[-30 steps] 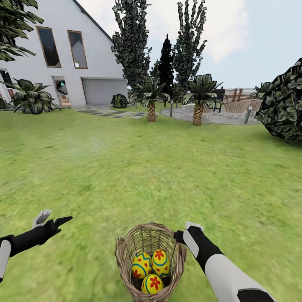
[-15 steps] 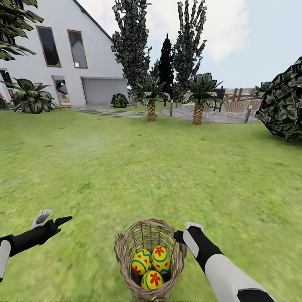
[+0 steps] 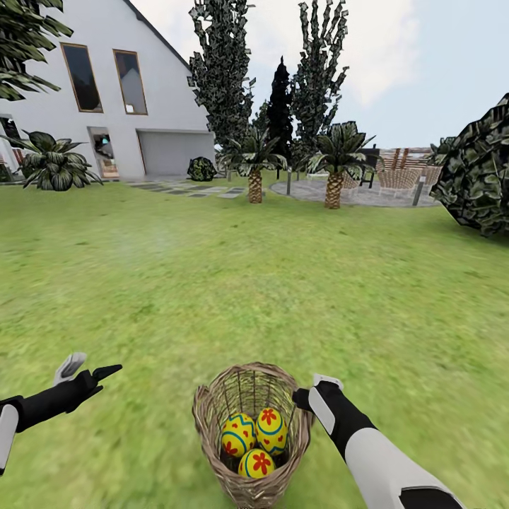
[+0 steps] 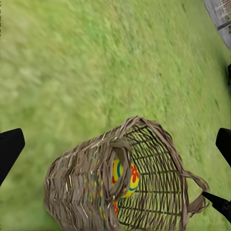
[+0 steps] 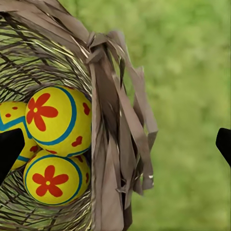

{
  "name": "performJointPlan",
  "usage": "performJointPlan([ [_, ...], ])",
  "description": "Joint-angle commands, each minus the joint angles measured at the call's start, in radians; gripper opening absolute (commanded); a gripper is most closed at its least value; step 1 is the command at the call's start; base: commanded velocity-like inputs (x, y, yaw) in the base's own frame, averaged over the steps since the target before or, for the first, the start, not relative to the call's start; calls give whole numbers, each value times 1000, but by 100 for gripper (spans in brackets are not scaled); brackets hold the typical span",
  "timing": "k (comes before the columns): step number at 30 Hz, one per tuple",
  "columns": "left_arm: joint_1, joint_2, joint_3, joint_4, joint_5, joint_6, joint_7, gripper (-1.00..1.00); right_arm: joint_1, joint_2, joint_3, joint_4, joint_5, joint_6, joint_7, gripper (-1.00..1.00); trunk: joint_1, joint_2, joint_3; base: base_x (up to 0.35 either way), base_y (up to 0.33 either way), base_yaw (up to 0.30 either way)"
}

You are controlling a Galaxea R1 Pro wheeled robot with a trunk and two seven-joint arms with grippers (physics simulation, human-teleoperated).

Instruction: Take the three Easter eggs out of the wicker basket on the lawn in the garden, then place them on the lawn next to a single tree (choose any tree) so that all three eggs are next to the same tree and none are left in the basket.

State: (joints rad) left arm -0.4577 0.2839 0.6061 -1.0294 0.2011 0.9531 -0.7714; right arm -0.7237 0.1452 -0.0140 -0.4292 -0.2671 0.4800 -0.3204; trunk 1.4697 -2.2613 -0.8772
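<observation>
Setting: mottled green lawn (image 3: 283,283) ran back to a white gabled house (image 3: 106,92), with two short palms (image 3: 333,170) and tall dark trees (image 3: 223,63) on the far side under a pale sky.
Basket: the wicker basket (image 3: 251,431) stood upright on the grass at the near edge of the head view, between the two arms; the left wrist view caught its open weave from the side (image 4: 125,183).
Eggs: all three Easter eggs (image 3: 256,438), yellow with red flowers and blue bands, lay together in the bottom of the basket, touching one another; two faced the right wrist camera in full (image 5: 57,120), the third was half hidden at that picture's edge.
Left gripper: the left gripper (image 3: 88,369) hovered over bare grass well to the left of the basket, its fingers spread apart and holding nothing.
Right gripper: the right gripper (image 3: 305,397) sat just beside the basket's right rim; its dark fingertips showed wide apart at the edges of the right wrist view, with the frayed rim between them, not clamped.
</observation>
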Motion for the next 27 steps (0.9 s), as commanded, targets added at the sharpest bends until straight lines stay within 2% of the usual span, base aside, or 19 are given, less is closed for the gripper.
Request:
performJointPlan([
  [1,-1,0,2,0,-2,4,-5,100,0,0,-1,-2,-7,3,-6,100,4,-8,-4,0,0,0],
  [6,-1,0,1,0,-2,4,-5,100,0,0,-1,-2,-7,3,-6,100,23,-43,-20,0,0,0],
  [11,-1,0,1,0,-2,4,-5,100,0,0,-1,-2,-7,3,-6,100,23,-43,-20,0,0,0],
  [20,-1,0,2,0,-2,4,-5,100,0,0,-1,-2,-7,3,-6,100,57,-106,-48,0,0,0],
  [27,-1,-1,1,0,-2,4,-5,100,0,0,-1,-2,-7,3,-6,100,57,-106,-48,0,0,0],
])
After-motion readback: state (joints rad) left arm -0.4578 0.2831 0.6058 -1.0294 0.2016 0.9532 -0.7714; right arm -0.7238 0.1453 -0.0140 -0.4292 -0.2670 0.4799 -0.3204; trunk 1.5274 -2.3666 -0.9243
